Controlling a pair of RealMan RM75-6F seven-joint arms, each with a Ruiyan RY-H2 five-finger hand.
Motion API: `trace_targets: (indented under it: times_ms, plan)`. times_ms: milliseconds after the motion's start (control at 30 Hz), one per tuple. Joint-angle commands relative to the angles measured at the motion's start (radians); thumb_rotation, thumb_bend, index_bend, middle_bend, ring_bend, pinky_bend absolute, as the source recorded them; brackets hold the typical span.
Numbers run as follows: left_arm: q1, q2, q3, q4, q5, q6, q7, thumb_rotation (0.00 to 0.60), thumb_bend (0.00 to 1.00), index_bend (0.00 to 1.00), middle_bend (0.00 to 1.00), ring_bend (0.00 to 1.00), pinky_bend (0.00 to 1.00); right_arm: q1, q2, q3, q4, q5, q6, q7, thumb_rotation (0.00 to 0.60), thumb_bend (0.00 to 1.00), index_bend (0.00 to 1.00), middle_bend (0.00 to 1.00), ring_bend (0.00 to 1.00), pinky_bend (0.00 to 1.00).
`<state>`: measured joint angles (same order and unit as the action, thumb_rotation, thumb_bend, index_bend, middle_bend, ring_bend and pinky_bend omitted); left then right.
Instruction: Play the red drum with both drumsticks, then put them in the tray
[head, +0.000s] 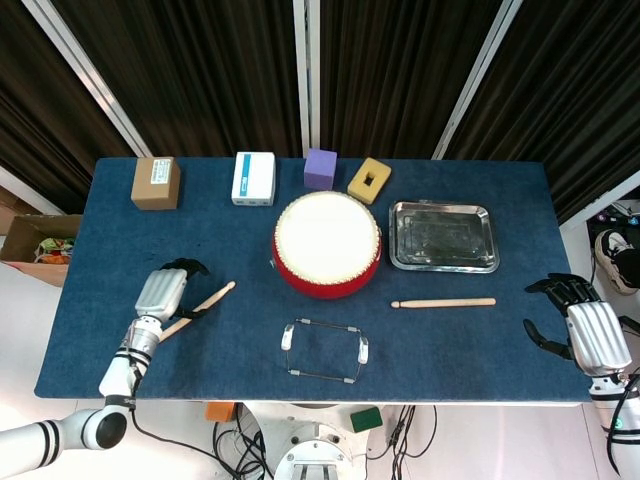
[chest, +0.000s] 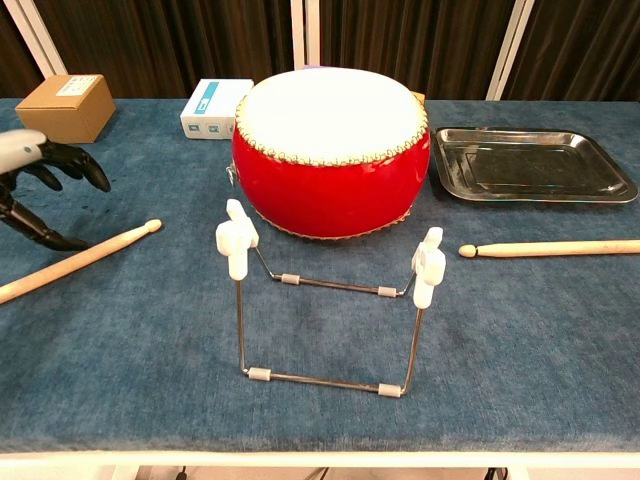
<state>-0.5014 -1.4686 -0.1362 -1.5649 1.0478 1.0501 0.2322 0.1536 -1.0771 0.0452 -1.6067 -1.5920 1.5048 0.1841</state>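
The red drum (head: 327, 243) with its white skin stands mid-table, and the chest view shows the drum (chest: 330, 150) from the front. One drumstick (head: 212, 297) lies slanted at the left. My left hand (head: 164, 294) hovers over its middle, fingers curved and apart, holding nothing; in the chest view the left hand (chest: 38, 190) sits just above that drumstick (chest: 85, 257). The other drumstick (head: 443, 302) lies flat right of the drum, below the steel tray (head: 443, 262). My right hand (head: 588, 330) is open at the table's right edge.
A wire stand (head: 325, 350) with white clips sits in front of the drum. Along the back edge are a brown box (head: 155, 181), a white box (head: 254, 178), a purple block (head: 320, 168) and a yellow block (head: 369, 180).
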Motion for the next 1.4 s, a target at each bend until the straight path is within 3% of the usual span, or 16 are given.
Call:
trace_targets:
  times_ms: [33, 233, 500, 667, 900, 967, 1100, 1267, 1400]
  plan:
    - [-0.020, -0.034, -0.001, 0.017, -0.053, -0.018, 0.051, 0.600, 0.12, 0.34, 0.25, 0.19, 0.25, 0.001, -0.002, 0.001, 0.002, 0.002, -0.004, 0.001, 0.600, 0.29, 0.37, 0.36, 0.19, 0.23]
    - [-0.023, -0.059, 0.011, 0.011, -0.124, 0.015, 0.157, 0.600, 0.14, 0.38, 0.24, 0.19, 0.25, 0.001, 0.002, 0.004, -0.004, 0.011, -0.015, 0.002, 0.600, 0.29, 0.37, 0.36, 0.19, 0.23]
    - [-0.010, -0.087, 0.035, 0.019, -0.132, 0.067, 0.224, 0.600, 0.20, 0.42, 0.24, 0.19, 0.25, 0.000, 0.001, 0.006, -0.008, 0.017, -0.023, 0.000, 0.600, 0.29, 0.37, 0.36, 0.19, 0.23]
    - [-0.006, -0.096, 0.049, 0.032, -0.114, 0.092, 0.259, 0.600, 0.28, 0.46, 0.25, 0.19, 0.26, -0.004, 0.002, 0.007, -0.013, 0.016, -0.019, 0.000, 0.600, 0.29, 0.37, 0.36, 0.19, 0.23]
    - [0.017, -0.099, 0.059, 0.039, -0.049, 0.139, 0.234, 0.600, 0.45, 0.57, 0.34, 0.22, 0.30, -0.012, 0.004, 0.006, -0.018, 0.013, -0.009, 0.002, 0.600, 0.29, 0.37, 0.36, 0.19, 0.23]
    - [0.033, -0.093, 0.056, 0.043, -0.011, 0.163, 0.184, 0.600, 0.48, 0.59, 0.36, 0.23, 0.31, -0.015, 0.005, 0.007, -0.019, 0.014, -0.006, 0.005, 0.600, 0.29, 0.37, 0.36, 0.19, 0.23]
    - [0.078, -0.082, 0.037, 0.071, 0.094, 0.217, -0.032, 0.600, 0.48, 0.59, 0.37, 0.25, 0.33, -0.022, 0.007, 0.007, -0.020, 0.013, 0.004, 0.010, 0.600, 0.29, 0.37, 0.36, 0.19, 0.23]
    - [0.128, -0.105, -0.008, 0.170, 0.214, 0.285, -0.434, 0.600, 0.48, 0.59, 0.40, 0.28, 0.36, -0.025, 0.005, 0.006, -0.019, 0.011, 0.005, 0.011, 0.600, 0.29, 0.37, 0.36, 0.19, 0.23]
    - [0.155, -0.128, -0.057, 0.234, 0.232, 0.305, -0.722, 0.600, 0.49, 0.58, 0.40, 0.29, 0.38, -0.027, 0.003, 0.006, -0.022, 0.011, 0.006, 0.008, 0.600, 0.29, 0.37, 0.36, 0.19, 0.23]
